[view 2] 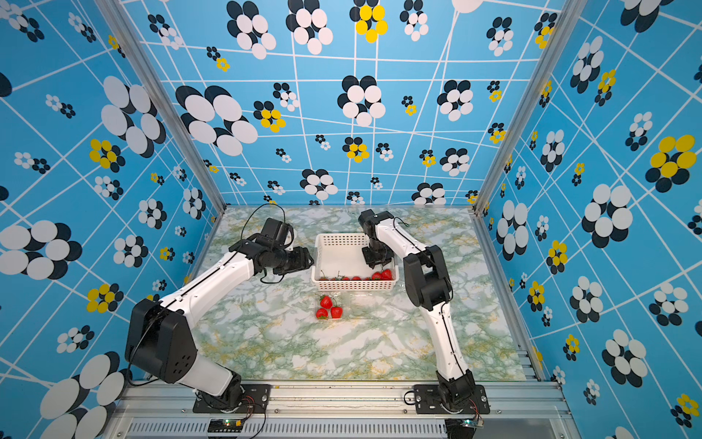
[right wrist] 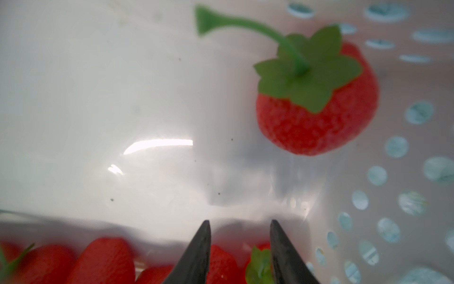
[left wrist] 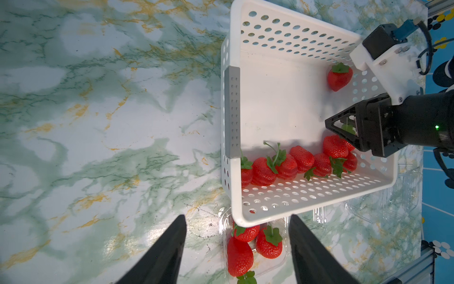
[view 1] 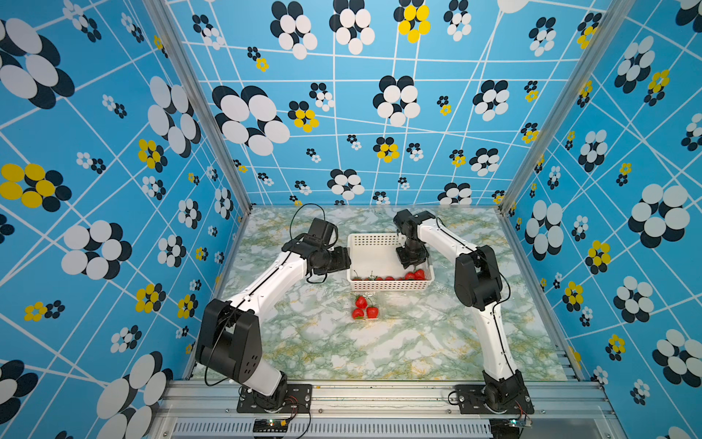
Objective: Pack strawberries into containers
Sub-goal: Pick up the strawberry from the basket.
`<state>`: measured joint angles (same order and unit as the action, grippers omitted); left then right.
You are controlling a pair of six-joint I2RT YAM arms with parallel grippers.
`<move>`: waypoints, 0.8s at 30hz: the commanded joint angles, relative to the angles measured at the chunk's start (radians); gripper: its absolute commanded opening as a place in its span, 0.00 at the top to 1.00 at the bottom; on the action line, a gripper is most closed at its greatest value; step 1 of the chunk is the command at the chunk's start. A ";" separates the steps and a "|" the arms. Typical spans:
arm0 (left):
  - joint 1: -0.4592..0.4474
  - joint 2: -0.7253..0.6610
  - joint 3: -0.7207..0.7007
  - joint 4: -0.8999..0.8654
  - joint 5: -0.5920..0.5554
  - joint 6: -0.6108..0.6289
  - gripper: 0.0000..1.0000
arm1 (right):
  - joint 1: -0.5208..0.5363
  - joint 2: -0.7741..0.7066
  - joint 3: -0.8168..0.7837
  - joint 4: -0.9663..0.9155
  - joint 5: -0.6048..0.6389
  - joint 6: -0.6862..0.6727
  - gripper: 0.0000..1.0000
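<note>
Over at the white basket (view 1: 374,237), right gripper (right wrist: 239,222) is near a strawberry (right wrist: 221,263). Not gripped. Left gripper (left wrist: 237,216) hangs beside it, spread wide, empty.

In a top view the left arm (view 1: 266,281) climbs from its base at 7 o'clock toward 1 o'clock, with the wrist bent level toward 3 o'clock. The left pincer (left wrist: 237,216) has its fingers spread wide. The right arm (view 1: 490,323) rises from 5 o'clock toward 11 o'clock, then folds down. The right pincer (right wrist: 239,222) points at the tabletop, its fingers narrowly parted.
</note>
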<state>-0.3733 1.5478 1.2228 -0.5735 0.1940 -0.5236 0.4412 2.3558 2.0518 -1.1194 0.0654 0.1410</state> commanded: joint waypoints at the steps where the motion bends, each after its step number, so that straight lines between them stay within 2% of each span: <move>1: 0.008 -0.028 -0.015 -0.008 0.000 0.006 0.32 | 0.006 0.008 0.033 -0.019 0.000 -0.004 0.51; 6: 0.010 -0.028 -0.015 -0.011 -0.002 0.008 0.32 | 0.004 0.024 0.082 -0.017 0.025 -0.006 0.47; 20: 0.012 -0.025 -0.008 -0.014 -0.005 0.007 0.32 | -0.004 0.103 0.213 0.016 0.135 -0.071 0.47; 24: 0.012 -0.023 -0.007 -0.012 -0.005 0.005 0.32 | -0.003 0.113 0.203 0.070 0.152 -0.095 0.47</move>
<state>-0.3721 1.5478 1.2217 -0.5735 0.1940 -0.5240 0.4400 2.4462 2.2410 -1.0821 0.1791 0.0769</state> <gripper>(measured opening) 0.675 0.527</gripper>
